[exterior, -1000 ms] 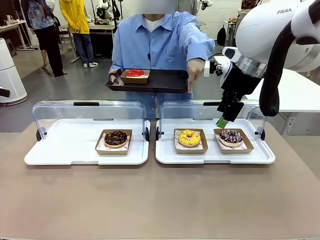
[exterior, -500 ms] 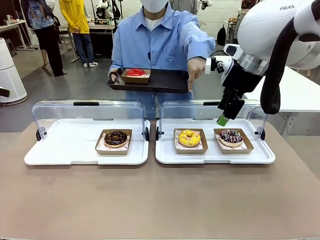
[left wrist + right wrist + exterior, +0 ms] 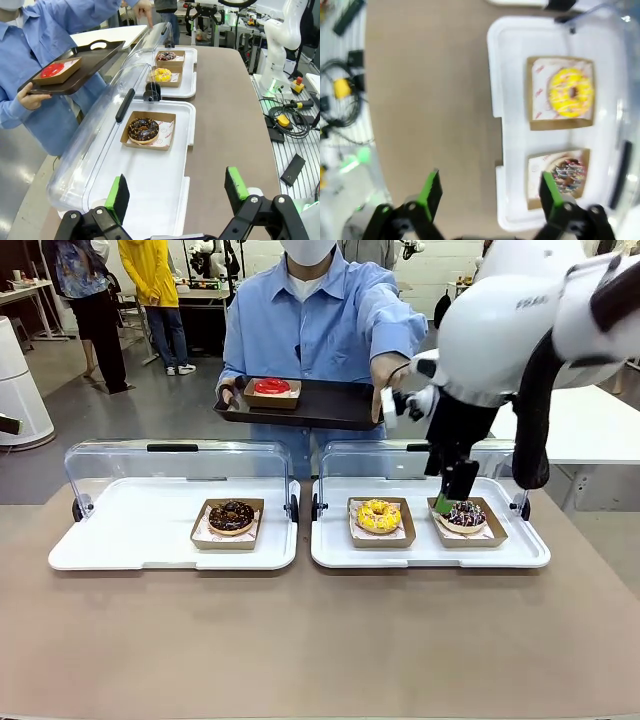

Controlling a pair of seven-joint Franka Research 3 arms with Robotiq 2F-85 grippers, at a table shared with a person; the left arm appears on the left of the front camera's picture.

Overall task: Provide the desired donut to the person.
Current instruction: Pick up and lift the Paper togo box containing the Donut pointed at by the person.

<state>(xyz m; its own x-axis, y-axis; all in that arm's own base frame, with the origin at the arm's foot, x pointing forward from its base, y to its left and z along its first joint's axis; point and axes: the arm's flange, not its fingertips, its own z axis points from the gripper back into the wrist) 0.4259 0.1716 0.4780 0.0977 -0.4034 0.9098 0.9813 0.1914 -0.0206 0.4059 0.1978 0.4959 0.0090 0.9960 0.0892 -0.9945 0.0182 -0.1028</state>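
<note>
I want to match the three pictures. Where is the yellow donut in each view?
Front view: yellow donut just right of centre, in the left box on the right-hand white tray.
Left wrist view: upper middle, on the farther tray.
Right wrist view: upper right.
Shared landmark: the sprinkled chocolate donut, boxed beside it on the same tray.

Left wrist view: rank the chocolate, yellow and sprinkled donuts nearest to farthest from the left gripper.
1. chocolate donut, on the near tray, straight ahead of the left gripper.
2. yellow donut, near end of the far tray.
3. sprinkled donut, same tray, far end.
</note>
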